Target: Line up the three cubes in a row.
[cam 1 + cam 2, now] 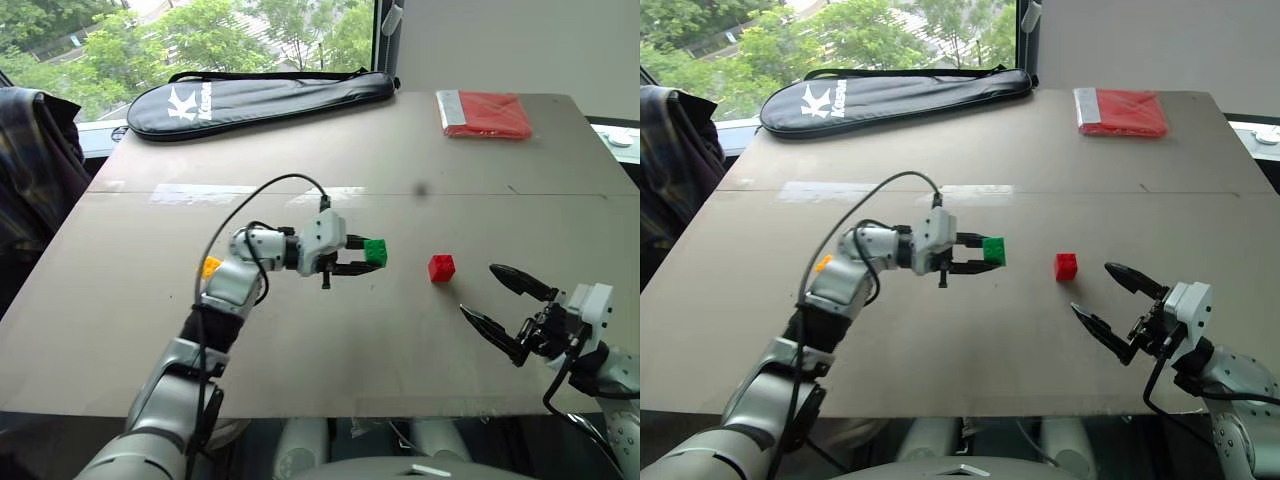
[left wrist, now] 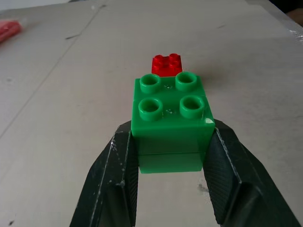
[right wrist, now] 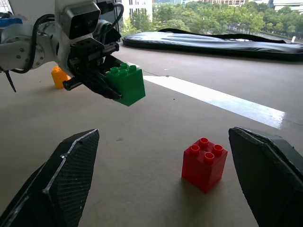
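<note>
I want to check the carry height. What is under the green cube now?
Under the green cube, held by the left end effector, is bare table; the cube hangs clear of it. The spot directly beneath stays partly hidden.

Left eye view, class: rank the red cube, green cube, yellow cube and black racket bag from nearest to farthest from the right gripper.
1. red cube, on the table just ahead of the right gripper
2. green cube, held in the left gripper
3. yellow cube, behind the left arm
4. black racket bag, far edge
</note>
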`<action>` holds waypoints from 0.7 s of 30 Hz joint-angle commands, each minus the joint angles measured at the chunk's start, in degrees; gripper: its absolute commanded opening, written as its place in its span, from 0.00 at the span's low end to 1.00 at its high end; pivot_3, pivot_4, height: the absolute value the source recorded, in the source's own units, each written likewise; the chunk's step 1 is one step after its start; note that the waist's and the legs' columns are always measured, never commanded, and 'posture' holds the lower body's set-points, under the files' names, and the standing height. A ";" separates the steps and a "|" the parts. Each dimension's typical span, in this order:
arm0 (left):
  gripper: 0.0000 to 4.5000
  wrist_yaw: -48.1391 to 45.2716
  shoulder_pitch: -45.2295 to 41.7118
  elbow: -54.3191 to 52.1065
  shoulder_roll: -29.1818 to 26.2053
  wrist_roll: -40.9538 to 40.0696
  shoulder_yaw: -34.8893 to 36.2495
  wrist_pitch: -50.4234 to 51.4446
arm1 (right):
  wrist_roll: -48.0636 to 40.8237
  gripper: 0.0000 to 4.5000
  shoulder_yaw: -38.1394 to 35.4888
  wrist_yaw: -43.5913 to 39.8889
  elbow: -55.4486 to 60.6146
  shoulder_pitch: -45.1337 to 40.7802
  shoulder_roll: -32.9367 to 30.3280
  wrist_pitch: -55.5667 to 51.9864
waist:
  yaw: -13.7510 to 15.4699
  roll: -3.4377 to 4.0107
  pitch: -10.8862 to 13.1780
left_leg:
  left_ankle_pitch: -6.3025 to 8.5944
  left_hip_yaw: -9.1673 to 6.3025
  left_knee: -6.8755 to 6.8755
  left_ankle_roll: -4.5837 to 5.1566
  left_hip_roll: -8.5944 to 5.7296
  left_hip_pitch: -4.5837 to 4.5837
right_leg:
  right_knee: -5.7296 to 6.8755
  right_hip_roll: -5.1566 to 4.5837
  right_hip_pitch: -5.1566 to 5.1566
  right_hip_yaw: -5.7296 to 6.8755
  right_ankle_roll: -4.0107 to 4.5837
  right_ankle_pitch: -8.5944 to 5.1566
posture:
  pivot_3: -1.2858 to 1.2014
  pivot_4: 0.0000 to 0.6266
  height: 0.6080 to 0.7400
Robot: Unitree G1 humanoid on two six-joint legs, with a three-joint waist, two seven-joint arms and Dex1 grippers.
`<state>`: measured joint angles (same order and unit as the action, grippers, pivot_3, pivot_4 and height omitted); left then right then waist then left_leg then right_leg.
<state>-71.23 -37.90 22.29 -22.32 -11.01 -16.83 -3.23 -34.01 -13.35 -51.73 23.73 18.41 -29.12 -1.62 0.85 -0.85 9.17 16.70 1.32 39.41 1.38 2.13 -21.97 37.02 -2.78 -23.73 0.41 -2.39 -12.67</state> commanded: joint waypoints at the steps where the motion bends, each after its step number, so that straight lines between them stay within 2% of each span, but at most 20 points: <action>1: 0.29 -3.13 -4.30 8.52 3.44 1.13 -0.82 -5.08 | -0.56 1.00 -1.68 0.48 3.22 2.62 0.80 1.92 | -0.04 -0.01 0.01 | 0.00 -0.01 -0.01 0.00 0.00 0.00 | 0.00 0.00 0.00 -0.01 0.01 0.01 | 0.52 0.24 0.76; 10: 0.29 -3.53 -10.32 25.65 9.12 6.83 -1.70 -12.26 | 0.10 1.00 -2.35 0.85 4.29 8.95 2.45 4.16 | -0.07 -0.04 0.03 | 0.01 -0.02 -0.01 0.01 0.01 -0.03 | -0.03 0.00 -0.02 0.00 -0.17 -0.11 | 0.52 0.24 0.76; 21: 0.29 -3.20 -10.33 28.64 10.44 8.12 -0.43 -10.65 | 0.33 1.00 -1.68 1.50 4.57 9.27 2.84 5.03 | -0.01 -0.08 0.05 | 0.01 -0.02 0.00 0.02 0.01 -0.04 | -0.03 -0.01 -0.02 -0.01 -0.17 -0.11 | 0.52 0.24 0.76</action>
<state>-74.66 -47.77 50.55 -12.15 -3.56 -17.81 -14.95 -33.20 -14.30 -50.57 26.21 27.66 -26.50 2.51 0.85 -0.93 9.21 16.70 1.30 39.40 1.40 2.14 -22.01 36.98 -2.79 -23.75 0.41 -2.56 -12.77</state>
